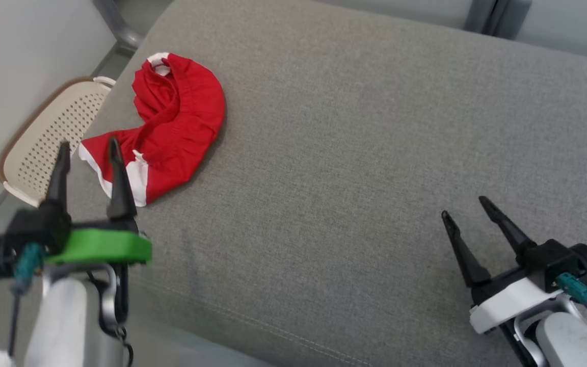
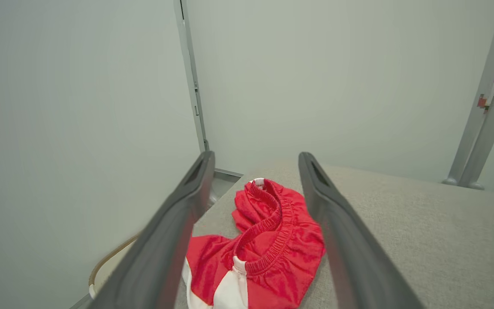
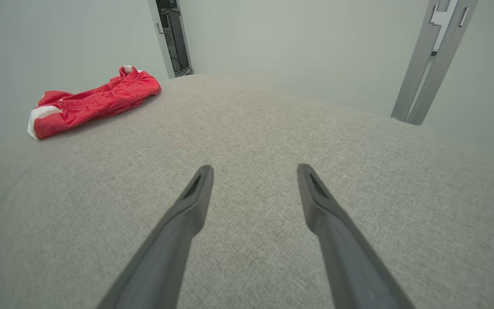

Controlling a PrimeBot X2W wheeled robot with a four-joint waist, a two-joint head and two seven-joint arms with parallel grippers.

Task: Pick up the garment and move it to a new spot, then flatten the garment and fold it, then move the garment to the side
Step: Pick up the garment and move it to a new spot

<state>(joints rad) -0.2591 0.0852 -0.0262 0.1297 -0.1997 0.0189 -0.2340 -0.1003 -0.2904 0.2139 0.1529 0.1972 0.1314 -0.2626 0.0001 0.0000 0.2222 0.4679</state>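
The left gripper is blurred; its fingers hide part of the garment. The cushion hides the side of the basket.

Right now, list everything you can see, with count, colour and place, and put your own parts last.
red garment with white trim: one, red and white, crumpled on the cushion's far left part.
grey woven fabric cushion: one, grey, under the garment.
cream perforated plastic basket: one, cream with a brown rim, off the cushion's left edge.
grey metal posts: at least two, grey, beyond the far corners.
smooth pale wall panels: at least two, off-white, behind the cushion.
left gripper: one, dark fingers on a green mount, open, by the garment's near edge.
right gripper: one, dark fingers on a white mount, open, over bare cushion.
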